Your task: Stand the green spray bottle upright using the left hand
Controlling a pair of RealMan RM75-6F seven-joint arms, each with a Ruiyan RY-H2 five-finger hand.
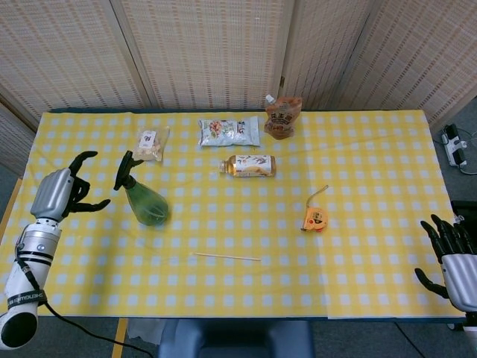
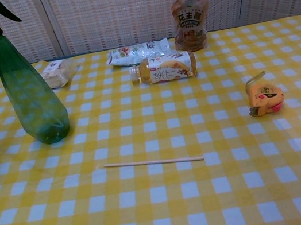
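The green spray bottle (image 1: 145,200) stands upright on the yellow checked table (image 1: 358,149), its black trigger head at the top; the chest view shows the green spray bottle (image 2: 26,90) at the far left. My left hand (image 1: 59,192) hovers to the left of it, clear of the bottle, fingers spread and holding nothing. My right hand (image 1: 453,250) is off the table's right front corner, fingers apart and empty. Neither hand shows clearly in the chest view.
A tea bottle (image 1: 250,165) lies on its side mid-table. Behind it are a snack bag (image 1: 229,132), a brown pouch (image 1: 282,116) and a small packet (image 1: 150,144). An orange tape measure (image 1: 315,217) and a thin wooden stick (image 1: 227,256) lie nearer the front.
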